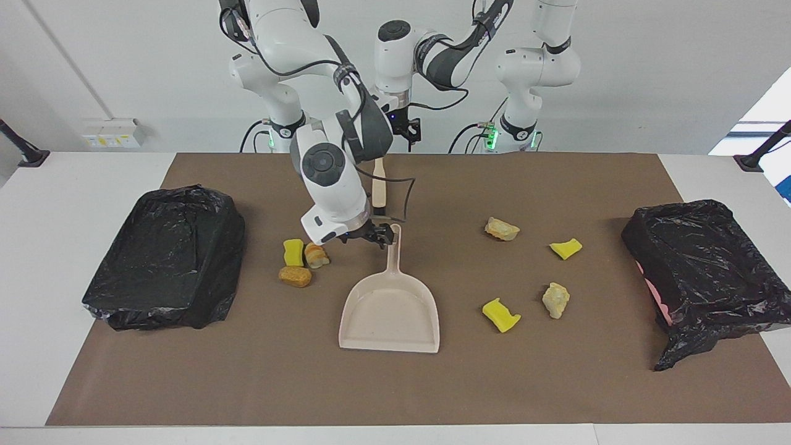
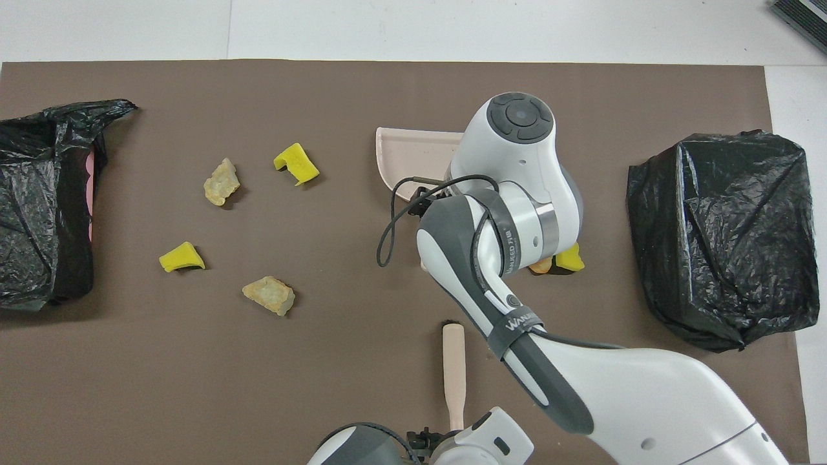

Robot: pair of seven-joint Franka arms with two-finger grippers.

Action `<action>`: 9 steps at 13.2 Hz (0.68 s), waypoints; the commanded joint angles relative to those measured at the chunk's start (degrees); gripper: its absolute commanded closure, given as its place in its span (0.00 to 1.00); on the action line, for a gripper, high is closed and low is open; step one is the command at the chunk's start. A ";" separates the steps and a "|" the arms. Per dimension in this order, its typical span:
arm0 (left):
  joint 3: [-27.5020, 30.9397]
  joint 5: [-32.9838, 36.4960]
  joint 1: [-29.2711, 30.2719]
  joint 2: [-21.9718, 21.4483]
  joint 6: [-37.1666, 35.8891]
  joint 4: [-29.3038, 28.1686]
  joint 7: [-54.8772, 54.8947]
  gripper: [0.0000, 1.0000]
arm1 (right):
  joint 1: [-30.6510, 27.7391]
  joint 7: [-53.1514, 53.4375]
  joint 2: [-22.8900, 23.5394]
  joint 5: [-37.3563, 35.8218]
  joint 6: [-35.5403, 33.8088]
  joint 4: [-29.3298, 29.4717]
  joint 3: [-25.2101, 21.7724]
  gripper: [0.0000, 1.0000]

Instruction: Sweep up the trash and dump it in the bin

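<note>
Right gripper point(image 1: 382, 236): was held above the top end of the beige dustpan's point(image 1: 389, 315) handle, with fingers spread to either side of it and nothing clamped.
Left gripper point(image 1: 408, 131): was held spread and empty over the pale wooden handle point(image 1: 379, 182) by the mat's edge nearest the robots; that arm was judged to be moving in to grasp the handle.
Dustpan: was laid flat at the middle of the brown mat point(image 1: 395, 389), its mouth turned toward the edge farthest from the robots.
Trash point(image 1: 295, 276): seven pieces were scattered on the mat. Three were clustered just beside the right gripper, toward the right arm's end. Four were spread toward the left arm's end.
Bins: one black-bagged bin point(image 1: 167, 256) was placed at each end of the mat.
Risk: a closure off the handle's end could tip or skate the pan. A swing of the wrist could knock the nearby cluster away.
Facing view only: the fingers at the pan handle and all three clustered pieces were shown.
Overhead view only: the wooden handle was shown along most of its length, while the right arm hid the pan handle and most of the cluster.
</note>
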 commanded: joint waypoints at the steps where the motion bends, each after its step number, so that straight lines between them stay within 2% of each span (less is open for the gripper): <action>1: -0.11 2.35 -1.14 4.86 3.10 -1.64 -2.64 0.00 | 0.05 0.06 1.23 1.51 1.24 1.45 0.15 0.00; 4: -0.11 10.16 -2.72 10.40 3.72 -1.21 -9.13 0.00 | 1.98 -0.46 1.32 1.60 3.08 -0.12 0.15 0.00; 5: -0.11 10.62 -2.81 11.46 4.07 -1.12 -9.50 0.01 | 1.90 -0.73 1.32 1.51 3.09 -1.00 0.15 0.00; 7: -0.20 10.63 -2.90 11.74 4.07 -1.12 -9.51 0.16 | 2.07 -1.35 0.97 1.69 3.09 -1.80 0.15 0.00; 8: -0.20 10.63 -2.99 11.74 4.07 -1.12 -9.42 0.27 | 1.99 -1.43 0.97 1.77 3.09 -1.98 0.23 0.12; 9: -0.12 10.63 -2.99 12.09 4.07 -1.03 -9.50 0.47 | 1.99 -1.44 0.71 1.77 3.00 -2.50 0.24 0.19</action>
